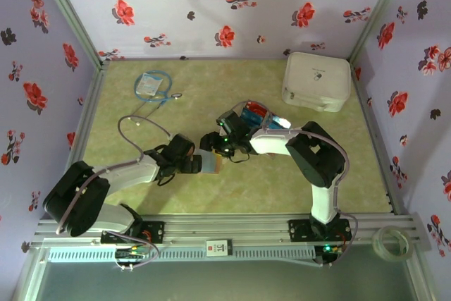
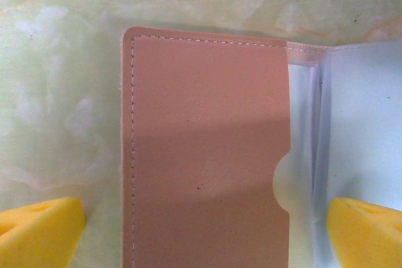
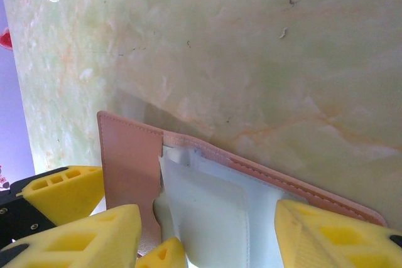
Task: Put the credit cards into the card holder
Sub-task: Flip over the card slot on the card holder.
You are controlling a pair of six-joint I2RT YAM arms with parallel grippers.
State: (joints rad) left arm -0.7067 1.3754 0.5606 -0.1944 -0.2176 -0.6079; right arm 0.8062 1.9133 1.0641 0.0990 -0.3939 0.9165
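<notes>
The card holder (image 1: 211, 164) lies open on the green table between the two arms. Its brown flap (image 2: 207, 155) is on the left and its pale clear sleeves (image 2: 361, 123) are on the right. My left gripper (image 2: 206, 233) is open, its yellow fingers (image 2: 38, 230) standing to either side of the flap with a gap on both sides. My right gripper (image 3: 207, 243) hangs open low over the sleeves (image 3: 213, 211), with no card between its fingers. The left gripper (image 1: 196, 165) and right gripper (image 1: 224, 144) nearly meet over the holder. The red and blue credit cards (image 1: 255, 111) lie piled behind the right wrist.
A big white rounded case (image 1: 317, 81) sits at the back right. A blue-and-white packet with a blue stethoscope lies at the back left. A tape roll (image 1: 392, 241) rests on the front rail at the right. Flowered walls close in the table.
</notes>
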